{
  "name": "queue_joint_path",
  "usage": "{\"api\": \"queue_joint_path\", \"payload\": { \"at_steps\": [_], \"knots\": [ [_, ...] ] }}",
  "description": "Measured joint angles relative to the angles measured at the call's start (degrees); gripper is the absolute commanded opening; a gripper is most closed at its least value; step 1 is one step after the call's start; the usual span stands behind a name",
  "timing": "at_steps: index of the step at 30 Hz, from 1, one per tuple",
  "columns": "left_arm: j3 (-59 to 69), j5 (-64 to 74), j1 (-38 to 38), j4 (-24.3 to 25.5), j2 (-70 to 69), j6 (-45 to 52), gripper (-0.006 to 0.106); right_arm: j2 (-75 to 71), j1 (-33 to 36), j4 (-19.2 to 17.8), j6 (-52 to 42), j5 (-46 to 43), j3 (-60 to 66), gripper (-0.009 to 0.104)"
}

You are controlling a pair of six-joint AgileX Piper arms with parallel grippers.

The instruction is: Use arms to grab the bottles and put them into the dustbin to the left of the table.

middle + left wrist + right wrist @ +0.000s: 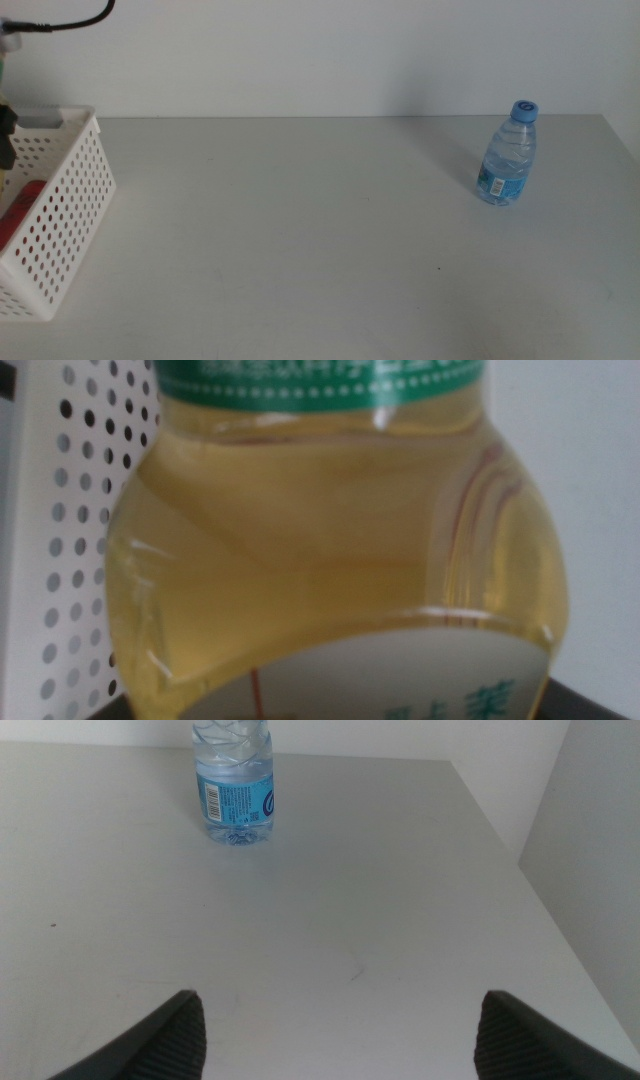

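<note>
Your right gripper [340, 1030] gapes wide, water bottle [233, 782] well beyond it. Left pincer's grip: can't tell; yellow bottle [340, 560] fills its view beside dustbin [60, 230].

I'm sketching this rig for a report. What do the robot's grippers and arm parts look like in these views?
Little shows. The right gripper has two dark, matte jaws with finely ribbed surfaces, each tapering to a rounded tip. Of the left gripper only dark parts show, at both sides of the yellow bottle and at the middle view's left edge. In the middle view, a black cable curves across the top left corner.
</note>
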Motion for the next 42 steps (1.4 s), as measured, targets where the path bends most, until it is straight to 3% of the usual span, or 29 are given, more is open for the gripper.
{"api": "queue_joint_path", "payload": {
  "at_steps": [12, 16, 19, 20, 26, 33, 42],
  "knots": [
    [0.0, 1.2, 1.1, 0.2, 10.3, 0.5, -0.001, 0.0, 0.0, 0.0, 0.0, 0.0, 0.0, 0.094],
    [0.0, 1.0, 1.1, 1.1, 12.0, 0.5, 0.007, 0.0, 0.0, 0.0, 0.0, 0.0, 0.0, 0.094],
    [0.0, 0.7, 1.1, 1.5, 12.3, 0.5, 0.022, 0.0, 0.0, 0.0, 0.0, 0.0, 0.0, 0.094],
    [0.0, 0.7, 1.1, 1.6, 12.3, 0.6, 0.036, 0.0, 0.0, 0.0, 0.0, 0.0, 0.0, 0.094],
    [0.0, 0.7, 1.1, 1.1, 12.3, 2.7, 0.094, 0.0, 0.0, 0.0, 0.0, 0.0, 0.0, 0.094],
    [-0.4, 0.2, 1.1, -2.6, 11.5, 2.1, 0.094, 0.0, 0.0, 0.0, 0.0, 0.0, 0.0, 0.094],
    [-2.4, 0.2, -2.2, -2.9, 2.4, -2.8, 0.088, 0.0, 0.0, 0.0, 0.0, 0.0, 0.0, 0.094]
  ]
}}
